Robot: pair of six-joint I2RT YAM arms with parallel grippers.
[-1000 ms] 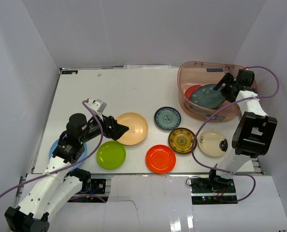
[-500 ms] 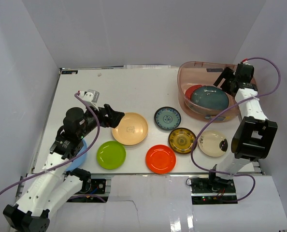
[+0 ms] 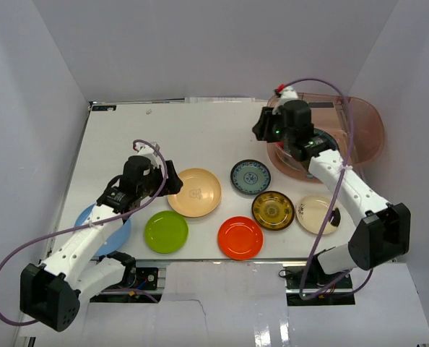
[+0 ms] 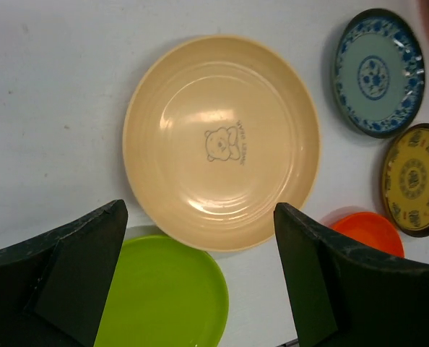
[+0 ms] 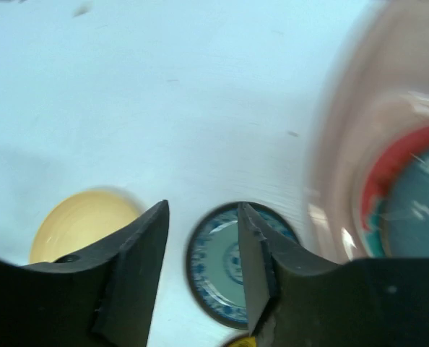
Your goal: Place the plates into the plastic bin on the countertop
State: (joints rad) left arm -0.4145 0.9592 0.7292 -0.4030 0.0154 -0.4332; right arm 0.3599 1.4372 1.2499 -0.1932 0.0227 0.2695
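My left gripper (image 3: 172, 180) hangs open just left of the tan plate (image 3: 198, 192); in its wrist view the fingers straddle the near rim of the tan plate (image 4: 222, 141). My right gripper (image 3: 262, 128) hovers at the left rim of the plastic bin (image 3: 370, 126), jaws partly apart and empty (image 5: 202, 210). A dark teal plate (image 5: 417, 210) lies on a red one (image 5: 395, 160) inside the bin. On the countertop (image 3: 185, 137) lie the lime green (image 3: 165, 231), orange-red (image 3: 240, 238), blue-patterned (image 3: 250, 177), brown-and-yellow (image 3: 272, 210) and cream (image 3: 318, 214) plates. A light blue plate (image 3: 99, 224) shows partly under the left arm.
Pale grey walls enclose the countertop on three sides. The right arm reaches across the bin and hides part of its inside from above. Purple cables loop round both arms. The right wrist view is motion-blurred.
The right arm has swung left out of the bin, leaving the dark teal plate inside, and its jaws have narrowed. The left gripper has shifted slightly over the tan plate's edge.
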